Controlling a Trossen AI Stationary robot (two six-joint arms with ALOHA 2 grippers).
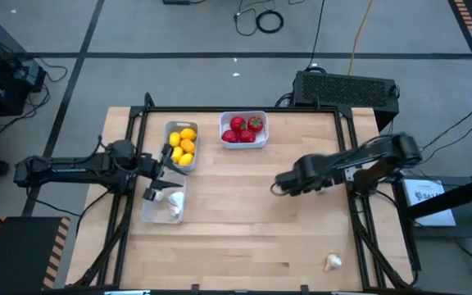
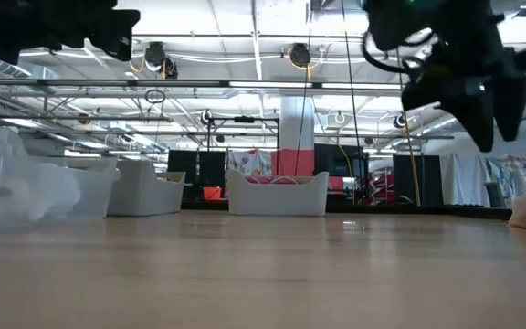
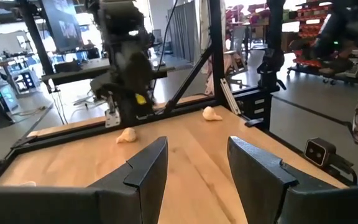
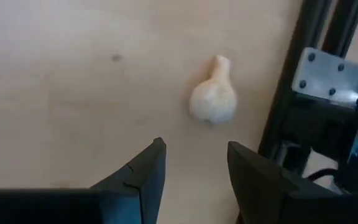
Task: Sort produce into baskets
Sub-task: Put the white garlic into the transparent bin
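1. The wooden table (image 1: 244, 221) has three small baskets near its far left part.
2. The grey basket (image 1: 169, 131) sits at about 11 o'clock from the middle of the table. It holds yellow and orange lemons (image 1: 186, 145).
3. The white basket (image 1: 243, 115) sits just to the right of the grey one, at about 12 o'clock. Red fruits with green tops (image 1: 244, 129) fill it.
4. The clear basket (image 1: 152, 210) sits at about 9 o'clock, touching the near end of the grey basket. White garlic bulbs lie inside it.
5. The left gripper (image 1: 159, 164) hangs over the spot where the grey and clear baskets meet. In the left wrist view its two dark fingers (image 3: 146, 169) are spread apart with nothing between them.
6. The right gripper (image 1: 281, 182) hangs over the wood by a garlic bulb at about 3 o'clock from the table's middle. Its fingers (image 4: 143, 172) are spread too — they hold nothing.
7. One more garlic bulb (image 1: 333, 262) lies alone on the wood at about 5 o'clock, near the front right corner, well apart from the baskets. The right wrist view shows a garlic bulb (image 4: 213, 99) on the wood beside the black frame.
8. A black box with a grille (image 1: 347, 87) sits behind the table's far right edge.
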